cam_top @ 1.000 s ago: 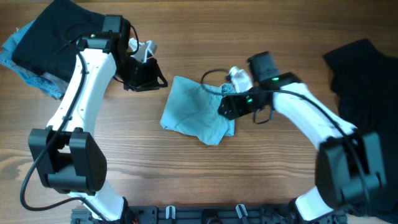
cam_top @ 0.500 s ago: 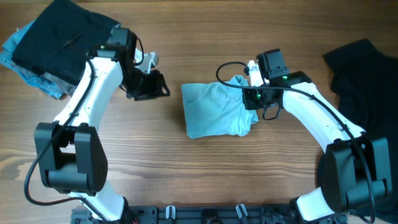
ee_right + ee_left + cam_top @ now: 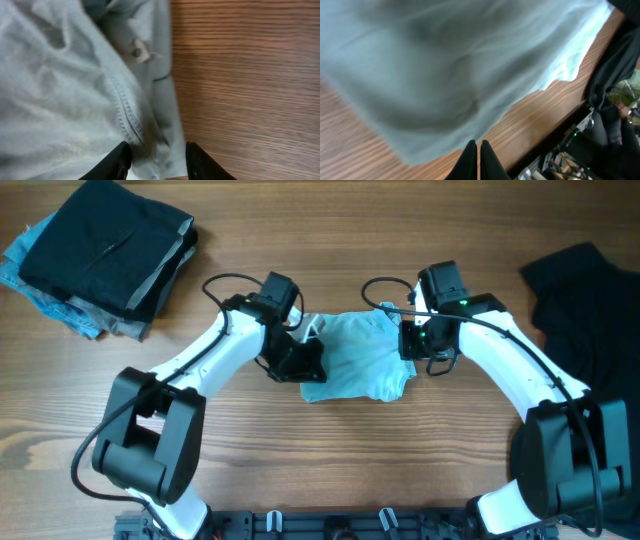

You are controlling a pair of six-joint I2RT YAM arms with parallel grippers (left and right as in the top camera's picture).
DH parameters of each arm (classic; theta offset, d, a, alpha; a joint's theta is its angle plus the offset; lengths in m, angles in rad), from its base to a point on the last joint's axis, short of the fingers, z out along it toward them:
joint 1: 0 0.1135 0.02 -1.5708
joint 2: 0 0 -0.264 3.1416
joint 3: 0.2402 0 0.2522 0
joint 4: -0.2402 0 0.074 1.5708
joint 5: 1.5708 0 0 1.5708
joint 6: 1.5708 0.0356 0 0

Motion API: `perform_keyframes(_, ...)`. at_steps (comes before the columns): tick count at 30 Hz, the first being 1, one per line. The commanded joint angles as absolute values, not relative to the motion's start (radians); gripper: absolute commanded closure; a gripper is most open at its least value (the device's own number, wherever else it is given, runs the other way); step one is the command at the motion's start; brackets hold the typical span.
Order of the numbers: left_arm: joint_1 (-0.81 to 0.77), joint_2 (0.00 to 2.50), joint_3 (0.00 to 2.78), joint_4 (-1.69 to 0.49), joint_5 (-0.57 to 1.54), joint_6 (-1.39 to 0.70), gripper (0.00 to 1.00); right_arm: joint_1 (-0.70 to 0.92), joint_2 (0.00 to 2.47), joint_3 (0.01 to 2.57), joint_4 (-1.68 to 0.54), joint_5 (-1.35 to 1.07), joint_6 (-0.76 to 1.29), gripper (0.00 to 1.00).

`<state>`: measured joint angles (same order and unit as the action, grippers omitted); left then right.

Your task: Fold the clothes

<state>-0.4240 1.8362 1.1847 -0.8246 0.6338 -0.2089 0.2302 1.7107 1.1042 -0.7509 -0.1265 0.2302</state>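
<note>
From above, the pale blue-grey T-shirt (image 3: 360, 358) lies bunched in the middle of the wooden desk (image 3: 330, 460), between the two arms. The left pincer (image 3: 300, 362) sits at the shirt's left edge, hovering above the cloth, and the right pincer (image 3: 420, 340) sits at its upper right edge, over the cloth there. A stack of folded clothes (image 3: 100, 250), dark on top with grey and blue below, rests in the far left corner, well apart from the shirt. A loose dark garment (image 3: 580, 290) lies at the right edge of the desk.

The left wrist camera has the T-shirt (image 3: 460, 65) across most of the picture, blurred, with bare desk (image 3: 355, 150) beneath its lower edge. The left pincer (image 3: 479, 160) is pressed closed, its two dark fingers (image 3: 469, 162) side by side with barely a slit between them. Their tips are still above the cloth's edge.

The right wrist camera has the T-shirt (image 3: 60, 90) on the left, seam and hem showing, and bare desk (image 3: 240, 75) on the right. The right pincer (image 3: 159, 160) stands partly apart, and the shirt's hem lies loose between its fingers (image 3: 122, 156)
</note>
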Motion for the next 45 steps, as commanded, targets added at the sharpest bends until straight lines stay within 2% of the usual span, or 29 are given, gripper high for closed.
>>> perform_keyframes(1,-0.462,1.847,1.15,-0.718,0.517,-0.507,0.96,0.202,1.615,1.145,-0.757,-0.128,0.206,0.56)
perform_keyframes(5,-0.445,1.908,1.043,-0.566,0.46,-0.768,0.96,0.202,1.499,1.145,-0.76,-0.211,0.156,0.52)
perform_keyframes(10,-0.245,1.967,1.048,-0.416,0.405,-0.726,0.96,0.206,1.509,1.134,-0.699,-0.398,-0.027,0.52)
perform_keyframes(13,-0.152,1.967,1.151,-0.258,0.506,-0.62,0.96,0.233,1.596,1.131,-0.652,-0.406,-0.027,0.56)
perform_keyframes(15,-0.146,1.967,1.255,-0.264,0.513,-0.519,0.96,0.275,1.676,1.131,-0.626,-0.45,-0.061,0.57)
perform_keyframes(18,-0.149,1.963,1.436,-0.494,0.52,-0.448,0.93,0.328,1.797,1.131,-0.563,-0.438,-0.049,0.67)
perform_keyframes(22,-0.147,1.945,1.485,-0.828,0.519,-0.347,0.72,0.327,1.844,1.131,-0.52,-0.43,-0.018,0.72)
perform_keyframes(24,-0.15,1.949,1.468,-0.959,0.481,-0.336,0.47,0.327,1.844,1.131,-0.568,-0.384,0.009,0.78)
perform_keyframes(25,-0.153,1.949,1.444,-0.971,0.481,-0.336,0.41,0.327,1.844,1.13,-0.582,-0.384,0.007,0.79)
perform_keyframes(27,-0.155,1.949,1.37,-0.954,0.483,-0.364,0.31,0.327,1.844,1.125,-0.591,-0.384,0.009,0.8)
perform_keyframes(29,-0.155,1.95,1.267,-0.847,0.524,-0.435,0.2,0.327,1.844,1.117,-0.585,-0.381,0.027,0.8)
perform_keyframes(33,-0.159,1.951,1.054,-0.534,0.674,-0.591,0.15,0.327,1.844,1.117,-0.579,-0.381,0.03,0.8)
perform_keyframes(36,-0.216,1.956,0.986,-0.396,0.673,-0.649,0.15,0.328,1.844,1.117,-0.582,-0.381,0.029,0.8)
perform_keyframes(40,-0.292,2.001,0.981,-0.364,0.582,-0.802,0.18,0.328,1.844,1.117,-0.588,-0.381,0.03,0.8)
perform_keyframes(41,-0.303,2.02,0.981,-0.331,0.574,-0.824,0.26,0.328,1.844,1.117,-0.59,-0.381,0.03,0.8)
perform_keyframes(42,-0.31,2.035,0.981,-0.295,0.566,-0.823,0.42,0.328,1.844,1.117,-0.593,-0.381,0.03,0.81)
perform_keyframes(43,-0.311,2.041,0.981,-0.287,0.545,-0.823,0.53,0.328,1.844,1.117,-0.596,-0.381,0.029,0.82)
perform_keyframes(44,-0.311,2.041,0.981,-0.288,0.51,-0.818,0.79,0.328,1.844,1.117,-0.605,-0.381,0.03,0.84)
perform_keyframes(45,-0.307,2.04,0.981,-0.287,0.51,-0.815,0.85,0.328,1.844,1.117,-0.614,-0.381,0.028,0.85)
